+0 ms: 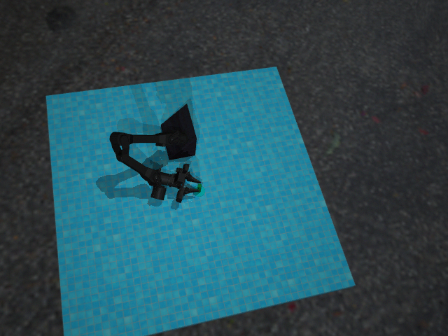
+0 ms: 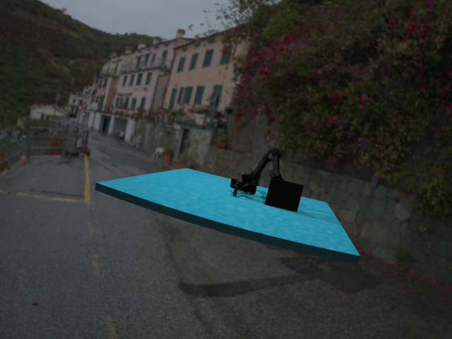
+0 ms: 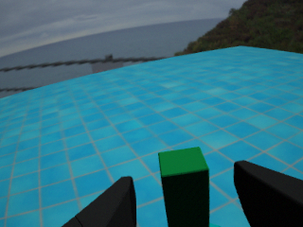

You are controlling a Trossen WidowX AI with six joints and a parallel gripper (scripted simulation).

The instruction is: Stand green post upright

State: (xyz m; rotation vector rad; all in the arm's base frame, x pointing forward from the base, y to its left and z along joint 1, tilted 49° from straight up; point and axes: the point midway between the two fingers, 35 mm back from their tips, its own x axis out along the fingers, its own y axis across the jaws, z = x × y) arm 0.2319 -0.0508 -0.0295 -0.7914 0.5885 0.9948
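The green post (image 1: pixel 199 187) (image 2: pixel 235 191) (image 3: pixel 186 189) stands upright. The cyan circle (image 1: pixel 199 194) shows around its foot, and a sliver of the circle (image 3: pixel 215 225) shows beside the post at the lower edge of the wrist view. The post's foot is cut off in the wrist view, so its exact place in the circle is hard to tell. My gripper (image 1: pixel 200 185) (image 3: pixel 185 180) is open, with one finger on each side of the post. Gaps show between the post and both fingers in the wrist view.
The blue tiled table top (image 1: pixel 235 234) (image 2: pixel 164 193) lies under the arm. A dark angular block (image 1: pixel 183 122) (image 2: pixel 284 195) stands at the arm's base, close to the gripper's side.
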